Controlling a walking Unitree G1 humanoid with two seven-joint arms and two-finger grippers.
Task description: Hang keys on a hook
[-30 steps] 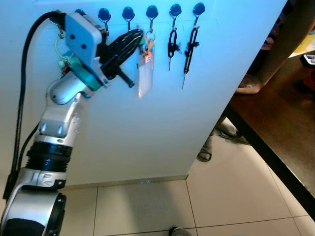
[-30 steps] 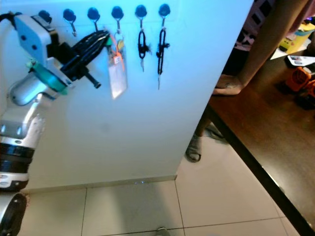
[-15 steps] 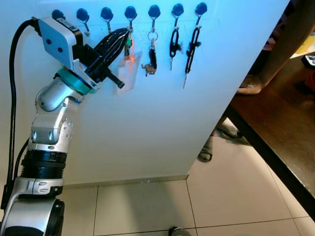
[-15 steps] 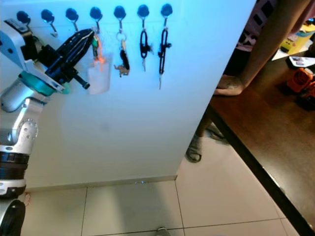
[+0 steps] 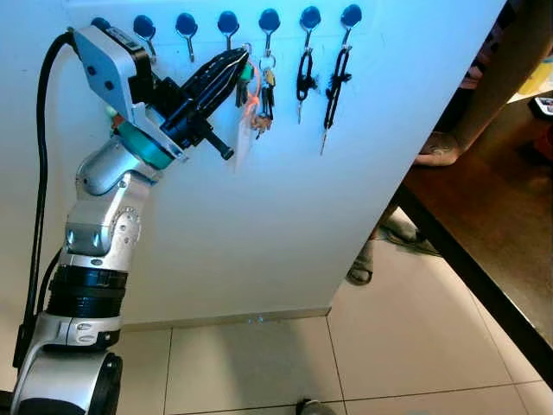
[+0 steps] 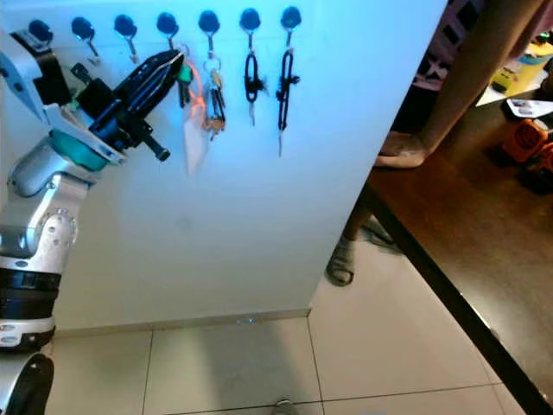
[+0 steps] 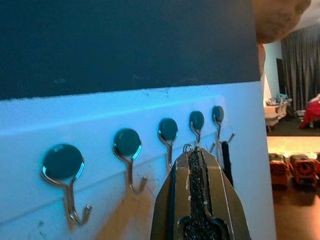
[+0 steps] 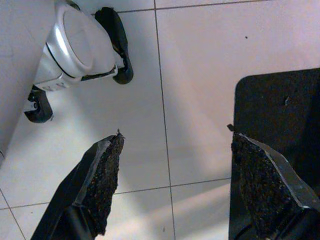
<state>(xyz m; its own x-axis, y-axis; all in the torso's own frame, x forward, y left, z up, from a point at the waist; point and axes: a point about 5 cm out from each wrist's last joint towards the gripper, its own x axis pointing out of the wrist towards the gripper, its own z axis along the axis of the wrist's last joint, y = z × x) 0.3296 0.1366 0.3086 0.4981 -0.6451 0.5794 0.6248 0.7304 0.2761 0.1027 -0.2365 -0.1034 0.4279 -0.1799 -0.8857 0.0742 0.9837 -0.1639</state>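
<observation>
Since half a second ago our left tool (image 5: 240, 62) has swung back toward the right along the row of hooks (image 5: 227, 23), carrying the keys (image 5: 252, 102) with it; the clear tag that hung under the fourth hook now dangles almost against the bunch (image 5: 266, 93) on the fifth hook (image 5: 269, 21). A second ago it was further right still.

The left tool's fingers are pressed together on the key ring: in the left wrist view the ring (image 7: 188, 148) peeks out just past the closed fingertips (image 7: 200, 170), close under a hook. The ring itself is small and half hidden behind the fingers in the head views, so we cannot tell whether it touches any hook. The orange and green pieces and the clear tag hang just below and beside the fingertips.

Two black items (image 5: 303, 76) hang further right. A person's arm (image 5: 497, 82) is cut off at the frame edge, beside a dark tabletop (image 5: 492, 233).

Our right tool (image 8: 172, 185) hangs above the floor tiles (image 8: 190, 75), fingers well apart.
</observation>
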